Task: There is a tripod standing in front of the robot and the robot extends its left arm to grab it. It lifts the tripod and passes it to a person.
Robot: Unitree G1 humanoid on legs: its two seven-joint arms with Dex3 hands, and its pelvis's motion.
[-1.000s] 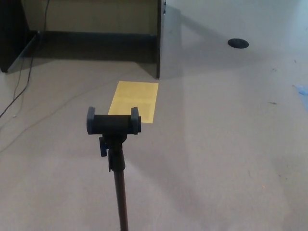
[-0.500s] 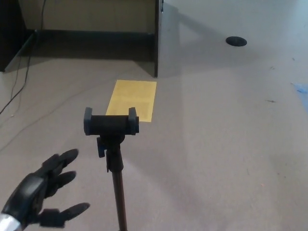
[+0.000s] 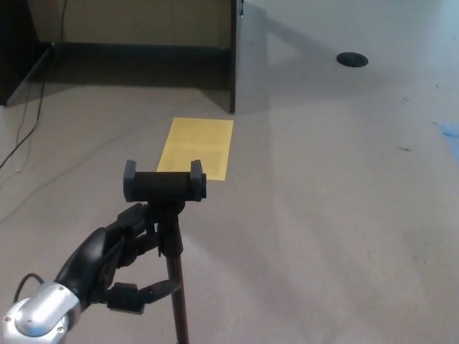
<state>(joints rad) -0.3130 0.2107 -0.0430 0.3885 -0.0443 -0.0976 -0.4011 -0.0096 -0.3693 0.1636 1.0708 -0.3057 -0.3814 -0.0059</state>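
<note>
Standing upright in the lower left-centre of the head view, the single black tripod with a thin dark pole (image 3: 176,287) runs its long axis vertically, the pole leaving the picture at the bottom edge so its feet are hidden. One black clamp-style phone holder (image 3: 164,184) caps the pole, lying crosswise with its two raised end tabs pointing up. One robot hand shows: the black left hand (image 3: 118,261), coming in from the lower left on a silver wrist (image 3: 39,320). Its fingers (image 3: 133,222) are spread apart and curl toward the pole just under the holder, while the thumb (image 3: 143,294) reaches in lower down, its tip at or just beside the pole; whether any fingertip presses the pole cannot be told, and the hand is not closed around it. The right hand is out of sight. On the grey carpeted floor (image 3: 344,215) behind the tripod lies one yellow rectangular sheet (image 3: 196,147). Farther back stands one dark wooden desk panel (image 3: 233,57), a thin black cable (image 3: 32,115) trails at the left, and one round black floor port (image 3: 352,59) sits at upper right.
</note>
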